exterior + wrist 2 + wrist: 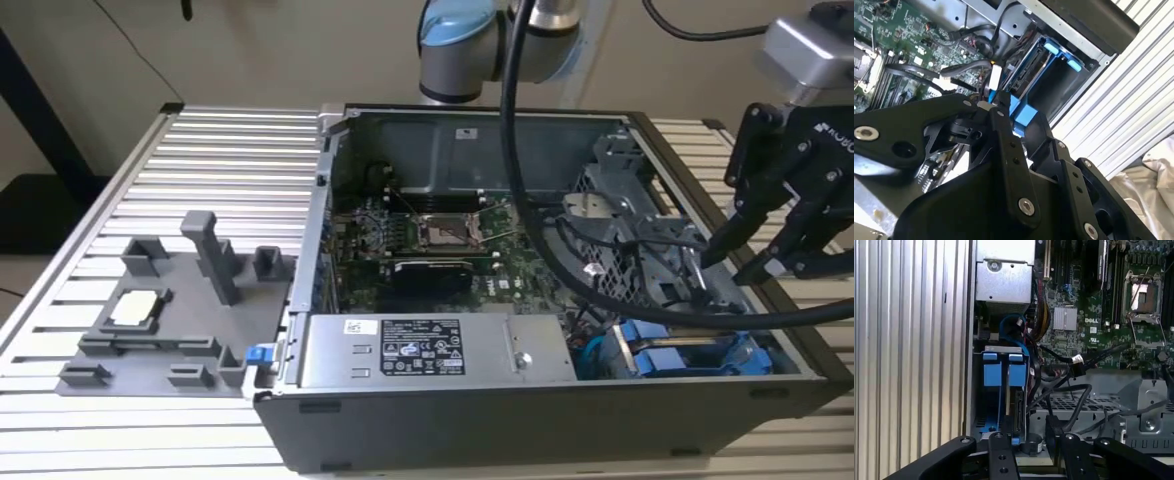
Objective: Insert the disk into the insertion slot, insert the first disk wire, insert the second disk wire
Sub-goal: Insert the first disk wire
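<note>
The disk (1017,410) sits edge-on in the insertion slot (985,415), its blue caddy tabs (992,374) at the bay's mouth. In the exterior view the blue caddy (694,355) lies in the front right corner of the open computer case. My black gripper (741,262) hangs over the drive cage at the case's right side. In the second wrist view the gripper (989,104) is open near the connector of a black wire (992,94), right behind the disk. That wire (999,405) runs alongside the disk. A black wire connector (1054,427) lies loose beside it.
A grey labelled power-supply box (427,350) fills the case's front. The green motherboard (427,240) lies behind it. A thick black hose (534,200) from the arm crosses the case. A grey fixture (174,310) stands on the slotted table (200,170) at the exterior view's left.
</note>
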Robot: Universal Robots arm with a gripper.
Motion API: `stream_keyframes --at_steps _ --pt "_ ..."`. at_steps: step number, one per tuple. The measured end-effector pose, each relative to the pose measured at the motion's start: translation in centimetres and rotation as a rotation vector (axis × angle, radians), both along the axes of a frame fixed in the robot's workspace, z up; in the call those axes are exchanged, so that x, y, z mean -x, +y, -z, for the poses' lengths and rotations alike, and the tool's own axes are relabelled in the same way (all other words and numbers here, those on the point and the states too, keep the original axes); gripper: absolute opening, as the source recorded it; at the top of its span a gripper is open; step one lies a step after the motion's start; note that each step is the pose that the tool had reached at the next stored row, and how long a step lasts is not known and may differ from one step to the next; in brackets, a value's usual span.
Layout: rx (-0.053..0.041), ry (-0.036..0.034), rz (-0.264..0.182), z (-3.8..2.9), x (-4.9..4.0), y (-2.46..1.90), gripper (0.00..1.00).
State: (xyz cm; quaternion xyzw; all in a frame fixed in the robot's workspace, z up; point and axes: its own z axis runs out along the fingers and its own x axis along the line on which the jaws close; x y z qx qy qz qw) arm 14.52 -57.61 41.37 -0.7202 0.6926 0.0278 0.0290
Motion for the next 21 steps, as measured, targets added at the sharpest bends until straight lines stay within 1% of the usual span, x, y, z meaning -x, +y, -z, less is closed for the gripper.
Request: stream_keyframes --at_steps 5,10,11,15,16,19,21 --pt "-0.0002 -0.0465 -0.004 0.34 0.52 0.22 0.40" --pt "-0.0002 -0.0881 -0.008 0.72 0.99 0.72 0.40" --pt "-0.0001 -0.0941 -0.009 0.78 1.09 0.80 0.40" --pt "0.0000 -0.0944 -0.009 0.78 1.10 0.84 0.40" --pt "0.0002 -0.0967 -0.009 0.79 1.17 0.88 0.40" --pt "-0.0003 -0.1088 -0.016 0.91 1.39 1.09 0.40" --pt "-0.0011 -0.1137 -0.030 1.02 1.41 1.26 0.40"
